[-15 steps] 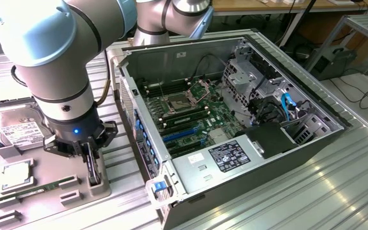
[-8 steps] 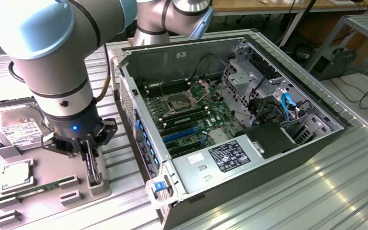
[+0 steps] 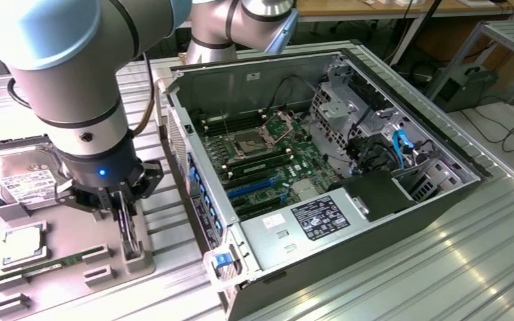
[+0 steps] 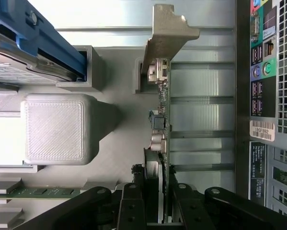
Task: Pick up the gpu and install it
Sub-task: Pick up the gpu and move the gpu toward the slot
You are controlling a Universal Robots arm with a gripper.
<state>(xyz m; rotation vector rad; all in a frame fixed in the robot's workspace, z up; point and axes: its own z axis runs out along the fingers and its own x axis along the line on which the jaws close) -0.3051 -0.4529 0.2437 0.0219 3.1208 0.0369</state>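
Observation:
The gpu (image 3: 131, 233) stands on edge in a slot of the grey parts holder (image 3: 69, 287), to the exterior view's left of the open computer case (image 3: 239, 80). My gripper (image 3: 121, 208) is down over it, its black fingers pressed against both faces of the card. In the wrist view the gpu (image 4: 160, 112) shows edge-on, with its silver bracket (image 4: 169, 33) at the far end. There my gripper (image 4: 154, 179) is shut on the card's near end. Blue expansion slots (image 3: 257, 185) lie on the motherboard inside the case.
The holder also carries a silver hard drive (image 3: 21, 177), a square chip (image 3: 25, 242) and a green memory stick (image 3: 50, 265). A grey block (image 4: 57, 127) stands beside the card. The case's rear port panel (image 4: 270, 72) is close on the card's other side.

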